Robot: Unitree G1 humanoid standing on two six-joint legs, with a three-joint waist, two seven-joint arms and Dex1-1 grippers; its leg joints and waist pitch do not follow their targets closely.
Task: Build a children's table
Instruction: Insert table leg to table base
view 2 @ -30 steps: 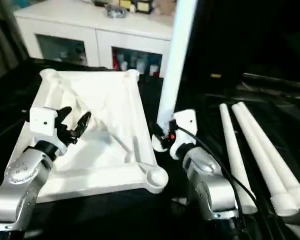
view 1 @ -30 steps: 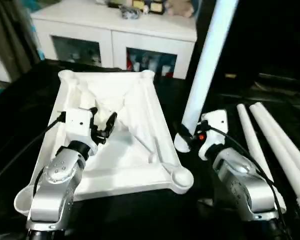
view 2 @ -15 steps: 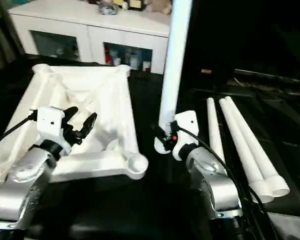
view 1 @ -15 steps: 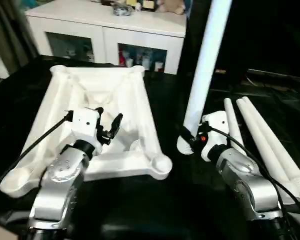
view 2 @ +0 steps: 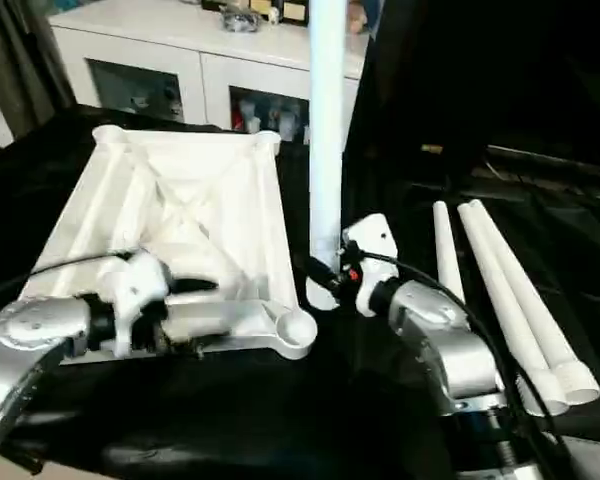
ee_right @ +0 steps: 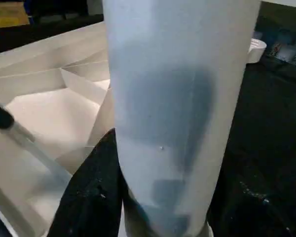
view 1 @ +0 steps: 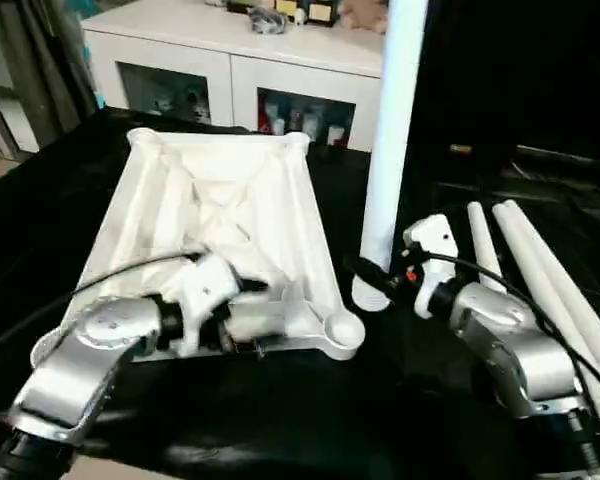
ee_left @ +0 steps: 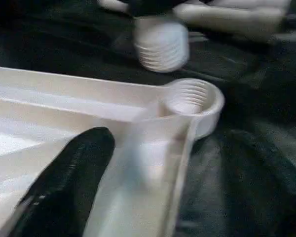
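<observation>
The tabletop (view 1: 225,215) is white moulded plastic, lying upside down on the black-covered table (view 1: 40,170), so you get the ribbed underside with diagonal braces crossing in the middle and a raised rim all round. It's a rectangle with its long axis running away from the robot toward the white cabinet (view 1: 230,70), and there's a round socket at each corner. The near right socket (ee_left: 190,96) has screw threads moulded inside, nice and clear from the left wrist camera. The left tool (view 1: 242,305) is low over the near edge of the tabletop, just beside that socket, one black finger (ee_left: 64,182) sitting in the channel along the rim; can't tell how far apart its fingers are or whether it's got hold of anything. The right tool (view 1: 372,280) is clamped on a leg (view 1: 388,150), a long smooth white cylinder standing close to upright, long axis vertical with the top running out of frame. Its lower end is threaded (ee_left: 160,44) and hangs just off to the side of the near right socket, not in it. A black finger (ee_right: 91,192) hugs the tube low down. Beyond the right tool, further to the robot's right, three more legs (view 1: 540,290) lie flat on the table, two close together and the one nearest the tool a little apart, pointing away from the robot.
</observation>
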